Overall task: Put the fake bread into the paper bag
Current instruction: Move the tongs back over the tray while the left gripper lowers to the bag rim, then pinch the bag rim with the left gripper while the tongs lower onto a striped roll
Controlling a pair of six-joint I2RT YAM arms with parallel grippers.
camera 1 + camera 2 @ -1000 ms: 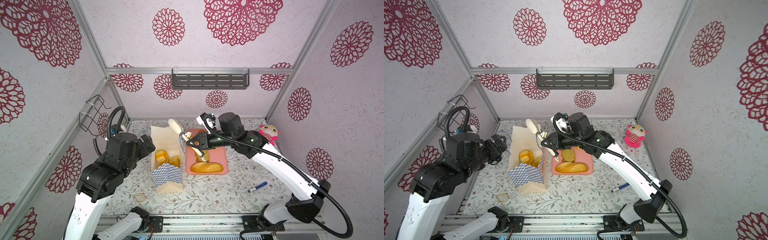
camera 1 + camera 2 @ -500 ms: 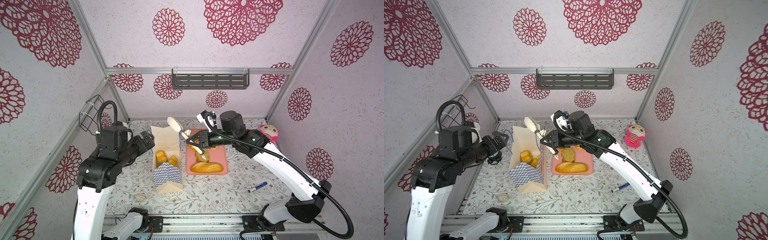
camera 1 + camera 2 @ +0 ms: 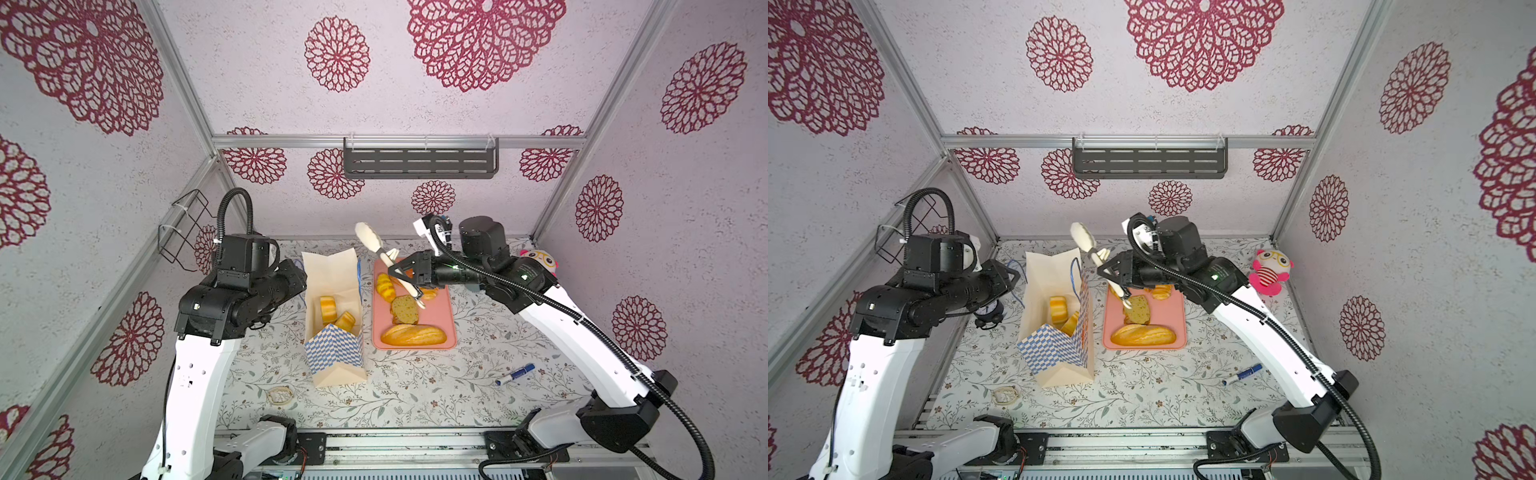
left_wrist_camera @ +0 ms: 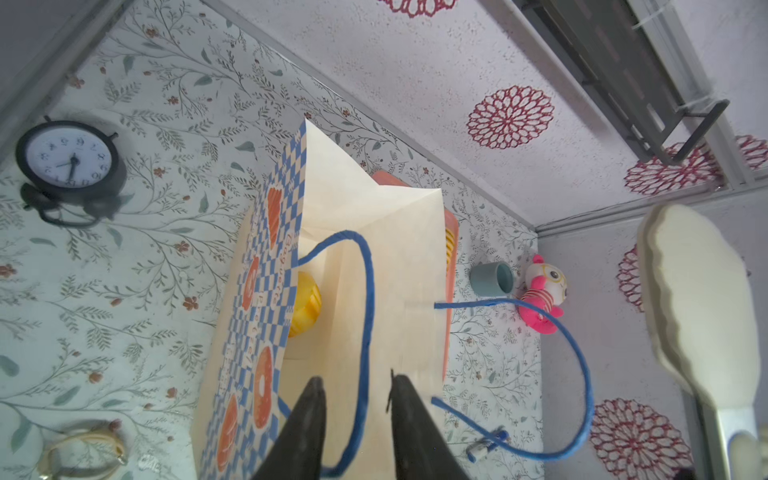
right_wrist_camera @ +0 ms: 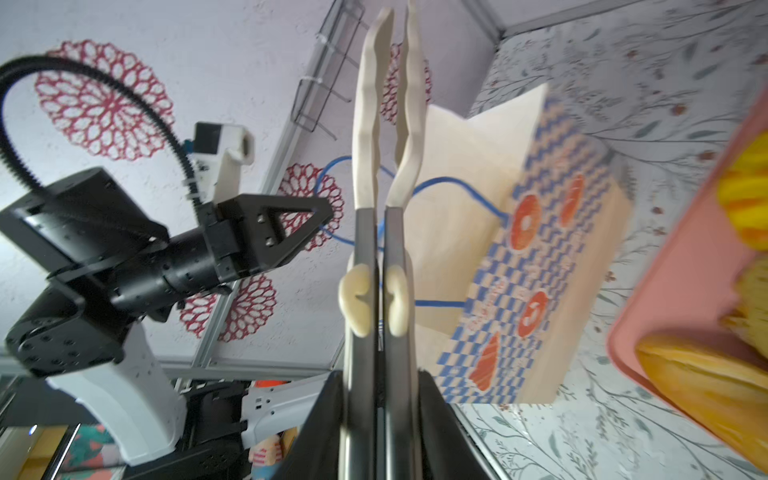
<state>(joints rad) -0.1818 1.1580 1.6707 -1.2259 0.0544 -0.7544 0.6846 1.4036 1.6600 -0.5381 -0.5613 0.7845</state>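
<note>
Tongs [image 3: 368, 237] are gripped at mid-handle by the right end effector [image 3: 401, 275], whose jaws are closed on the two grey arms. The cream paddles are empty and are pointed up and away, toward the back wall beside the paper bag [image 3: 332, 361], not down at the food. The fake bread not yet bagged is found on the pink tray [image 3: 441, 316], below the handle end of the tongs: a croissant [image 3: 384, 286], a speckled slice [image 3: 404, 309] and a long loaf [image 3: 413, 335], whose long axis is laid along the tray's near edge. Two pieces [image 3: 328, 309] are seen inside the bag, which is stood upright on the counter [image 3: 415, 386] just left of the tray. The right arm is judged the nearer, and a downward turn of the paddles is called for first. The left end effector [image 4: 354, 378] is held at the bag's mouth, jaws apart, with a blue cord handle [image 4: 368, 291] run between them unpinched
</note>
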